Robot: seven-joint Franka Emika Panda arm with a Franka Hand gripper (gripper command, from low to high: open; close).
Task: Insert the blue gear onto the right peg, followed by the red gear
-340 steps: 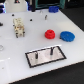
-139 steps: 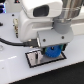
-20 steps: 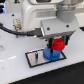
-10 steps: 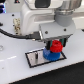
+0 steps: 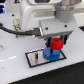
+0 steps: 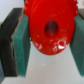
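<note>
The red gear [image 5: 57, 44] is held between my gripper's fingers, tilted, just above the blue gear [image 5: 51, 53]. The blue gear lies flat on the grey black-bordered plate [image 5: 35, 58], at the end toward the exterior view's right; the right peg sticks up through it. A thin second pin [image 5: 37, 58] rises from the plate at its other end. My gripper [image 5: 56, 42] is shut on the red gear. In the wrist view the red gear [image 6: 47, 27] fills the frame with its centre hole showing, clamped between two teal pads [image 6: 21, 47].
The white arm body [image 5: 45, 15] looms over the plate and hides the back of the scene. The white table [image 5: 15, 72] spreads toward the front. A black cable [image 5: 20, 31] runs at the exterior view's left.
Since 17 s ago both gears left the table; the blue gear went onto the plate. In the last second the gripper with the red gear has risen slightly above the blue gear.
</note>
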